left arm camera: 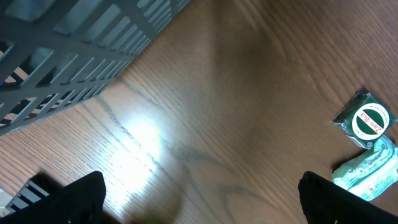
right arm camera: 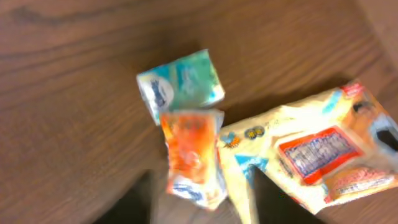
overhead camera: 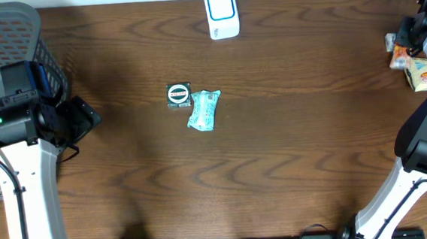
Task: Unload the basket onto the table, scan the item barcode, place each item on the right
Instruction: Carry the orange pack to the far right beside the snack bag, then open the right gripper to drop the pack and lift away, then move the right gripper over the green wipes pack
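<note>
Right under the lens, the right gripper (right arm camera: 200, 182) shows as 2 dark, blurred fingers standing apart, with the orange packet (right arm camera: 189, 146) just let go below them. The jaws are partly open, wider than the packet, and I see no pinch on it, though the blur stops me saying whether a pad brushes its side. That packet, at the table's right edge toward the far side, looks like the item I have just released. It reads as a thin, crinkly sachet, surely light, soft and slippery, so it would likely fold or skate if nipped by a corner. My call is to let it go and leave it there. A teal-and-white carton (right arm camera: 180, 87) butts against its far end and a yellow pouch (right arm camera: 298, 155) lies just beside it. Over on the other side, the left gripper (left arm camera: 200, 190) is spread to its widest with nothing in it, near the grey basket (left arm camera: 74, 56) at the far-left corner. The scanner (overhead camera: 221, 13) stands at the middle of the far edge, and a green round-label packet (overhead camera: 179, 95) and a pale teal pouch (overhead camera: 204, 110) lie touching mid-table. No barcode shows on the orange packet: its print is smeared, and in the overhead view the arm hides part of the right-edge pile.
</note>
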{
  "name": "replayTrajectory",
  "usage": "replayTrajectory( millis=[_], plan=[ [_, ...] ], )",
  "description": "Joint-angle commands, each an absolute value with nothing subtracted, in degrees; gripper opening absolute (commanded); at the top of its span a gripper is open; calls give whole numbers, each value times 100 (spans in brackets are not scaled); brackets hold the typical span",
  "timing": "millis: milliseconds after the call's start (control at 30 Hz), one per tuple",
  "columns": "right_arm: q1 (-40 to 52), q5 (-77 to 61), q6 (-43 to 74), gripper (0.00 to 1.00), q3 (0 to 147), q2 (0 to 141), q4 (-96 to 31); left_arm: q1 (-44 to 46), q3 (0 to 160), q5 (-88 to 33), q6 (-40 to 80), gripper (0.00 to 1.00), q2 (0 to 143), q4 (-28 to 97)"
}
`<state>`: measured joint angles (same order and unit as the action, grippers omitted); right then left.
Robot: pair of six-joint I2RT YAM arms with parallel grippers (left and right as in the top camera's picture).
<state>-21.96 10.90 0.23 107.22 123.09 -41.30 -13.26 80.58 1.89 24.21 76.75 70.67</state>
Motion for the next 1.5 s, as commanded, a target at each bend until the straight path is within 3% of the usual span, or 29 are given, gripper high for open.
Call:
replayTrajectory(
  millis=[0, 200, 500, 767, 1100, 1167, 1267, 1467],
  plan=[
    [-2209, 1033, 104, 50, 10676, 12370, -4099, -1343, 8047, 283, 2453, 97, 7651, 7094],
    [-2143, 657, 104, 53, 10683, 12164, -4099, -1343, 8047, 283, 2453, 97, 7651, 7094],
    [-1876, -1426, 475, 50, 10683, 11349, -4036, -1343, 8047, 283, 2453, 98, 7651, 7094],
    [-1308, -4309, 639, 64, 10674, 11225, -4689, -1343, 8047, 283, 2453, 97, 7651, 7094],
    [268, -3839, 510, 72, 10488, 11555, -5398, -1343, 8047, 283, 2453, 98, 7651, 7094],
    [563, -3699, 510, 79, 10484, 11607, -5448, -1343, 8047, 283, 2453, 97, 7651, 7094],
    [976, -3673, 508, 99, 10484, 11620, -5454, -1343, 8047, 285, 2453, 97, 7651, 7094],
    [1664, -2744, 921, 91, 10484, 11629, -5398, -1343, 8047, 283, 2453, 97, 7651, 7094]
  ],
)
